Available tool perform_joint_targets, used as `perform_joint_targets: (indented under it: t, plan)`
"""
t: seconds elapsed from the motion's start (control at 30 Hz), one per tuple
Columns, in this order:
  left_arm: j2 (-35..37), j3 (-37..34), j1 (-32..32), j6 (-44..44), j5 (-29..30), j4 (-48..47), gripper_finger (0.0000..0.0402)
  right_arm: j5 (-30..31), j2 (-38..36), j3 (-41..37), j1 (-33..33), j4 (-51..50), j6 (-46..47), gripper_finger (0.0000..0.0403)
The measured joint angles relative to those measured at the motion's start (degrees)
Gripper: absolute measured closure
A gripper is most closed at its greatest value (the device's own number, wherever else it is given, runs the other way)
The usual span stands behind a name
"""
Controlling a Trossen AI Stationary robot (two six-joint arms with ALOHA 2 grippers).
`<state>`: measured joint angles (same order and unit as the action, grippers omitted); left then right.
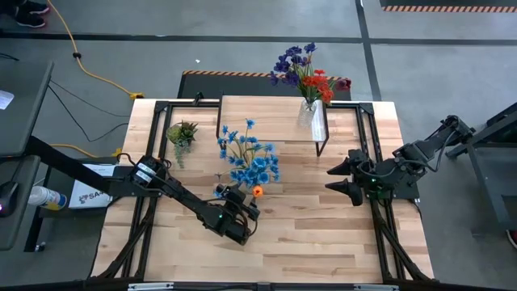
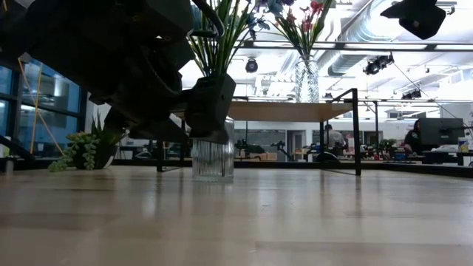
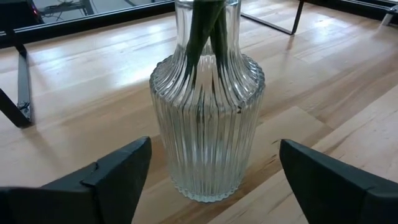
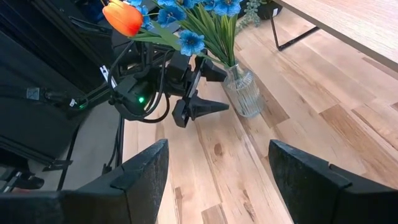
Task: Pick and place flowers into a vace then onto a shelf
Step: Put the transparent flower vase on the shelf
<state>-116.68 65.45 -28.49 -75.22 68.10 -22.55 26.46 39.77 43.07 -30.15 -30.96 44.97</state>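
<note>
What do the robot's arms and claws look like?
Both arms are dark, jointed and boxy. The left gripper has two black pointed wedge fingers, black cables looping behind them and a small green light. The right gripper has the same black pointed fingers and a green light too.

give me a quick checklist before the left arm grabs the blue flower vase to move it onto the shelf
1. Left gripper open, one finger each side of the vase: ok.
2. Fingers clear of the glass, no grip yet: ok.
3. Vase upright on the table, blue flowers seated in it: ok.
4. Shelf has bare board beside the other vase with red and purple flowers: ok.
5. Right gripper open, off to the side: ok.
6. Whether the blooms will clear the other bunch on placing: cannot tell.
</note>
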Motion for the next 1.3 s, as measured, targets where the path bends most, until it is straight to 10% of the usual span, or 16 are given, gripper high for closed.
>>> perform_joint_targets:
  t: [0.6,1.3]
  plan:
    - [0.00,0.02,0.42,3.41,1.34,0.15,0.0055,-0.22,0.00,0.00,0.00,0.87,0.00,0.0137]
    - [0.00,0.02,0.42,4.09,1.66,0.15,0.0008,-0.12,0.00,0.00,0.00,0.83,0.00,0.0137]
